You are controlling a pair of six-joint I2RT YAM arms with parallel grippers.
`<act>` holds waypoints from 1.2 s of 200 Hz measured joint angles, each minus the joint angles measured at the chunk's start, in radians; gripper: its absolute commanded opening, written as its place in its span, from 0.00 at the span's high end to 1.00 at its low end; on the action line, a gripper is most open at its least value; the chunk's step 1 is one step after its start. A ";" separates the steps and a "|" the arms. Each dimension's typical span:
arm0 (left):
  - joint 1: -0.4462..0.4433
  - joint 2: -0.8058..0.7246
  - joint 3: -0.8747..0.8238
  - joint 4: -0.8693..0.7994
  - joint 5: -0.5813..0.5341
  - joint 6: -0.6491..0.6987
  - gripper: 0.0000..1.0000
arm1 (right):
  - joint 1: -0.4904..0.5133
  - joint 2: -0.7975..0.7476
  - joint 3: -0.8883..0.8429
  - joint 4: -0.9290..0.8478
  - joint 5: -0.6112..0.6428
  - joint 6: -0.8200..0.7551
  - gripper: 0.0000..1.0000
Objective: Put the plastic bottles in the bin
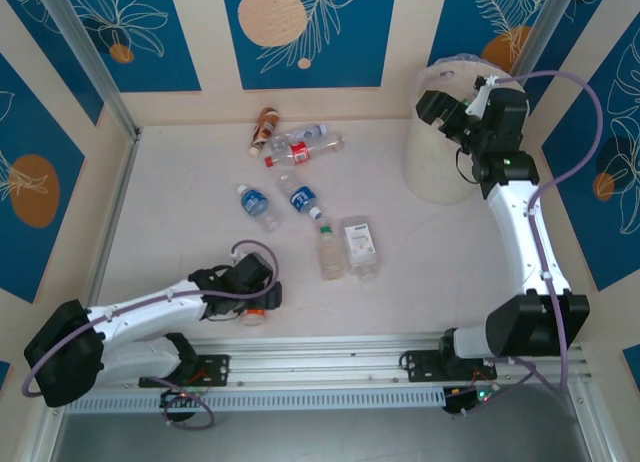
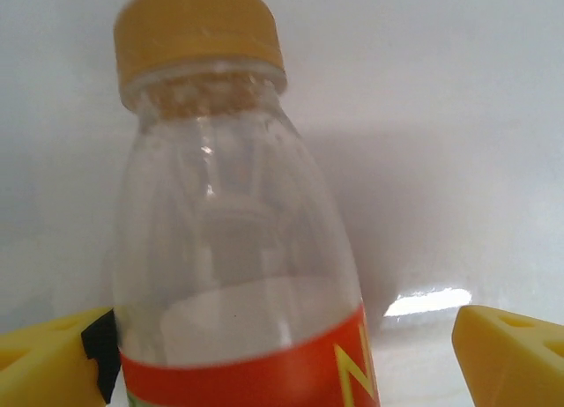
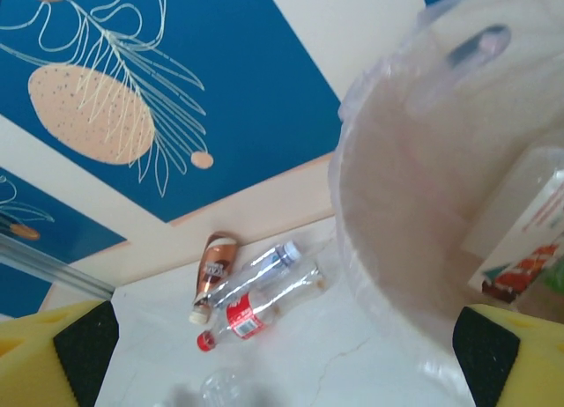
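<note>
L pincer [image 2: 282, 347] spread round orange-cap bottle [image 2: 231, 248], red label txt cut off | R pincer [image 3: 282, 347] spread, at bin [image 3: 397, 248] rim

Clear glossy plastic bottle [image 2: 231, 248], matt orange cap [image 2: 196, 33]

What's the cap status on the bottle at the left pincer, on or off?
On. The yellow-orange cap is seated over the neck of the orange-labelled bottle between the fingers of the left pincer.

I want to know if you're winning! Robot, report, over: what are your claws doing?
Left claw open around orange-capped bottle, not yet shut. Right claw open at bin rim. Other bottles loose mid-table, none blocking.
</note>
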 measured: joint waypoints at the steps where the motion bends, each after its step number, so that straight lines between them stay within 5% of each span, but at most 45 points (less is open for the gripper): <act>1: -0.002 0.000 0.000 -0.002 -0.002 -0.002 0.04 | 0.000 -0.002 -0.002 0.000 0.000 0.000 0.01; 58: -0.138 0.024 0.039 -0.190 -0.056 -0.183 0.11 | 0.029 -0.126 -0.153 0.002 0.006 0.003 0.00; 118: -0.183 0.025 0.018 -0.162 -0.051 -0.227 0.46 | 0.046 -0.135 -0.208 -0.009 0.011 0.009 0.00; 161: -0.181 0.026 0.055 -0.080 -0.101 -0.045 0.55 | 0.090 -0.135 -0.209 -0.027 0.011 0.005 0.00; 240: -0.089 0.059 0.143 0.362 -0.061 0.346 0.57 | 0.113 -0.164 -0.296 -0.016 -0.050 -0.001 0.00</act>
